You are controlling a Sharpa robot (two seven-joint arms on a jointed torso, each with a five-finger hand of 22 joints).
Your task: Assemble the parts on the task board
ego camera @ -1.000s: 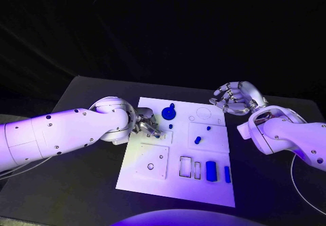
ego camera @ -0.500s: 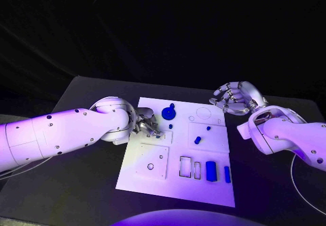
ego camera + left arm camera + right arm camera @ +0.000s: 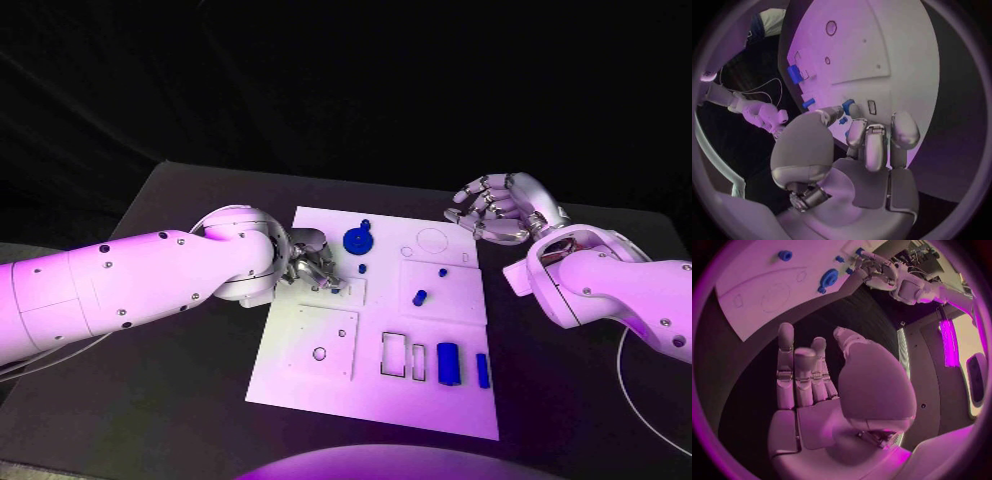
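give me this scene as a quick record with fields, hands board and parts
left hand: over the task board's left edge, fingertips on a small blue part
right hand: off the board's far right corner, fingers apart, holding nothing
task board: white, middle of the table
other parts: round blue part, two blue bars

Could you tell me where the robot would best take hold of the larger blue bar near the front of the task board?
Probably across the long sides of the larger blue bar, coming from above: it lies flat on the task board, the thinner blue bar close on one side, so a narrow pinch suits.
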